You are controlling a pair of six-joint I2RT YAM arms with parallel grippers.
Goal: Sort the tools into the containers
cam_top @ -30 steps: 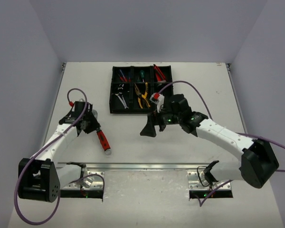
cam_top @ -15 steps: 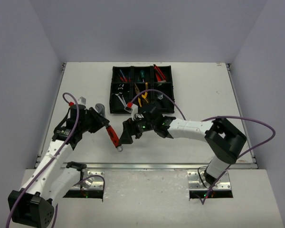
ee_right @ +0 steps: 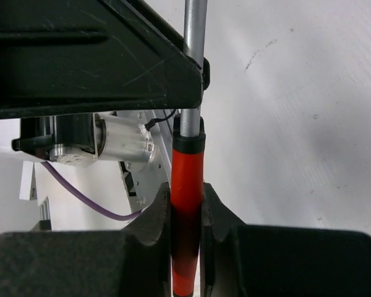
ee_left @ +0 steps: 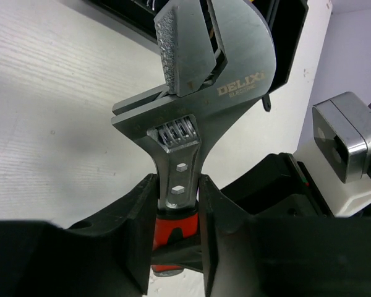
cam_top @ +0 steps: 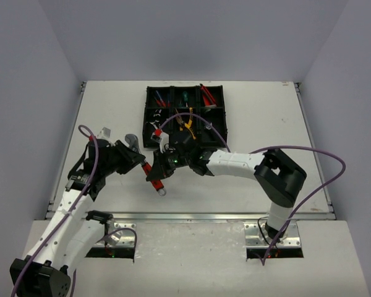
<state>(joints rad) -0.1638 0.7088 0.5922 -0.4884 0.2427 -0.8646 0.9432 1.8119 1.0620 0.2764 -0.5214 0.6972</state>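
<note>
The red-handled adjustable wrench (cam_top: 149, 170) is held off the table (cam_top: 266, 111) between both arms, just in front of the black tray (cam_top: 147, 99). The steel neck below the head is clamped by the left gripper (ee_left: 178, 192); the red handle is pinched by the closed right gripper (ee_right: 187, 210). A handover is being made, it seems. The left hold is best released only once the right pinch is judged firm, since the heavy head sits far from that grip and could swing down. The left fingers should be drawn back along the table, away from the head. Bare table is left open near and to the right; the tray's near wall and the purple cable (cam_top: 201, 120) looping over it are to be cleared on the lift.
</note>
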